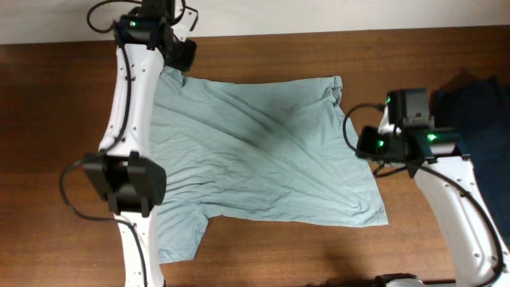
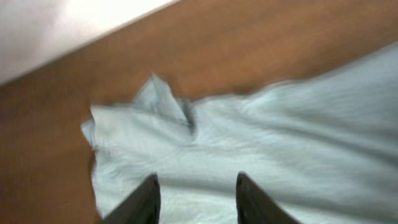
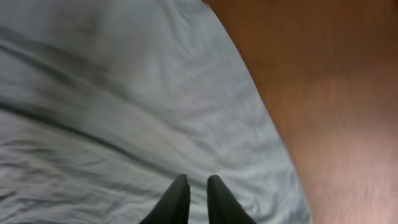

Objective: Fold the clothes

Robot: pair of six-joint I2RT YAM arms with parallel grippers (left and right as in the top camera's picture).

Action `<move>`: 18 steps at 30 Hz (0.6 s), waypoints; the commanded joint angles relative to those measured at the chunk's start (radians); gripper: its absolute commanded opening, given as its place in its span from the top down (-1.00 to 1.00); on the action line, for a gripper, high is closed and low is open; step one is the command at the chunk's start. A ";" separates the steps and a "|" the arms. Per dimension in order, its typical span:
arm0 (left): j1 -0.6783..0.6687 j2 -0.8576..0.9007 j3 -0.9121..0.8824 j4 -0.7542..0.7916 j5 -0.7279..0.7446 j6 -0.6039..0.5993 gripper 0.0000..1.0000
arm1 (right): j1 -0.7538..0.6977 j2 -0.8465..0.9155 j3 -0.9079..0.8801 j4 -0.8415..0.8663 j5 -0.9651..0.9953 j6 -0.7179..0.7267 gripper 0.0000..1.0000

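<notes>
1. Since the pale T-shirt lies spread, wrinkled and unfolded, on the wooden table, folding looks barely begun.
2. Right gripper hovers over its right-hand edge, fingers barely parted, grasping nothing.
3. Farther off, left gripper hangs over the far corner, fingers apart and empty, probably to flatten it.

The T-shirt lies spread flat on the centre of the table. 1 sleeve projects toward the near edge at the left; the other lies at the far left. The left gripper sits above the far left sleeve, near the table's far edge. The right gripper sits over the shirt's right edge. A 2nd garment lies at the table's right end, apart from the shirt.
</notes>
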 commanded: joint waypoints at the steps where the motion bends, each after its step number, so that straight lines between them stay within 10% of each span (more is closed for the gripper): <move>1: -0.015 -0.127 0.057 -0.168 -0.018 -0.179 0.31 | 0.003 0.052 0.148 0.009 -0.078 -0.095 0.65; 6: -0.015 -0.149 0.052 -0.397 -0.018 -0.343 0.33 | 0.003 0.214 0.337 0.009 -0.154 -0.114 0.64; 18: -0.018 -0.174 -0.254 -0.412 -0.039 -0.480 0.70 | 0.004 0.644 0.521 0.224 -0.312 -0.163 0.54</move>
